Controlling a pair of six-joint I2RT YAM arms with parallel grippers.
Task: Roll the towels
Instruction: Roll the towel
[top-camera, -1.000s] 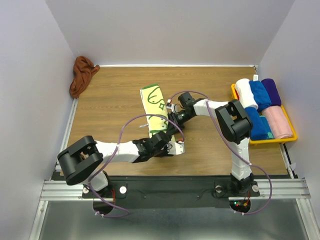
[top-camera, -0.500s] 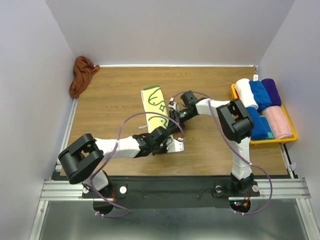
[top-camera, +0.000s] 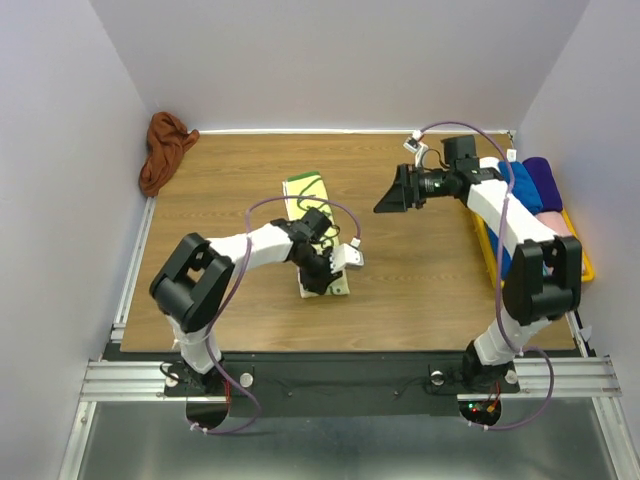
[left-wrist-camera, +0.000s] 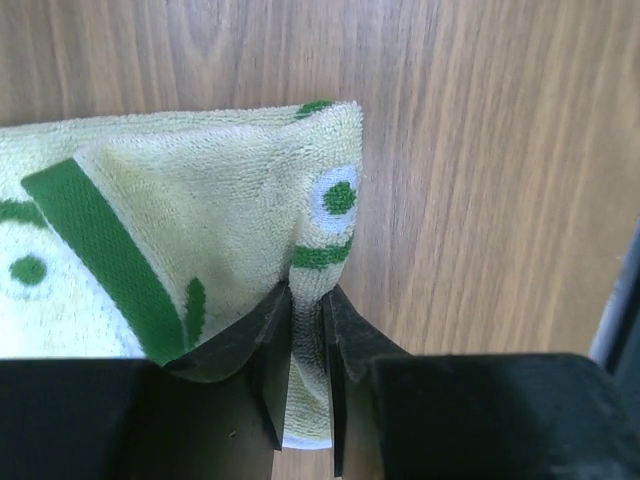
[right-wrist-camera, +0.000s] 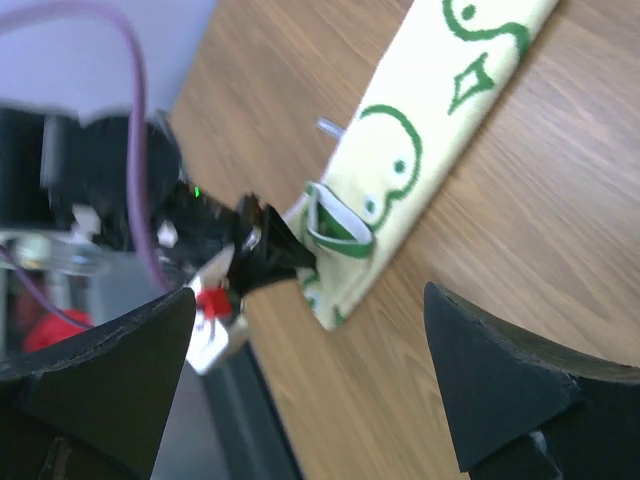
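**One-corner pinch risks a crooked roll**

The left end effector (left-wrist-camera: 305, 315) is clamped on a thin fold at the near corner of the cream towel (top-camera: 308, 194). Its jaws are almost together with only an edge of cloth between them. The right end effector (top-camera: 392, 198) hangs above the tabletop (top-camera: 230, 170), well apart from the cloth toward 2 o'clock, with its jaws spread wide and holding nothing.

In my judgement the main hazard is skew. With a single corner held and the opposite near corner free, turning the cloth over could wind it into a cone instead of an even cylinder. The bite is also shallow, so the terry could slip out under tension. The whole strip might also drag along the wood instead of curling.

The cream towel lies flat near the middle of the tabletop as a narrow strip. Its long axis runs roughly 12 to 6, leaning slightly toward 11 and 5, and the gripped end points to 6.

The brown towel (top-camera: 164, 150) sits crumpled in the 10 o'clock corner, not yet rolled.
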